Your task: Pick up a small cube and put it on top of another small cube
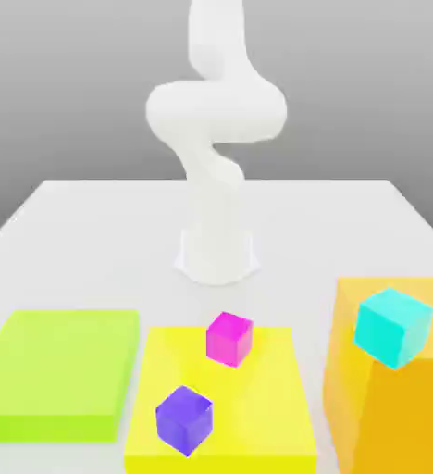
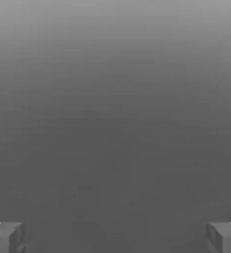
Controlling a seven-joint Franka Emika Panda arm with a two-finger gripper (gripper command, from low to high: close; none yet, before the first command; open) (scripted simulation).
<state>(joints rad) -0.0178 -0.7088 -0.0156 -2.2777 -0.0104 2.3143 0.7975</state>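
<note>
A small cyan cube (image 1: 393, 326) rests tilted on top of a tall orange block (image 1: 387, 417) at the exterior view's right. A magenta cube (image 1: 229, 338) of about the same size stands on the far part of a flat yellow platform (image 1: 248, 417). My white arm (image 1: 216, 120) rises from its base behind the platforms and leaves the picture at the top. In the hand view my gripper (image 2: 115, 237) is open: its grey fingertips (image 2: 6, 237) stand far apart, with nothing but plain grey background between them.
A purple cube (image 1: 184, 419) sits on the near part of the yellow platform. A low lime-green platform (image 1: 58, 370) lies at the exterior view's left. The arm's base (image 1: 217, 255) stands on the white table (image 1: 91, 222) behind them.
</note>
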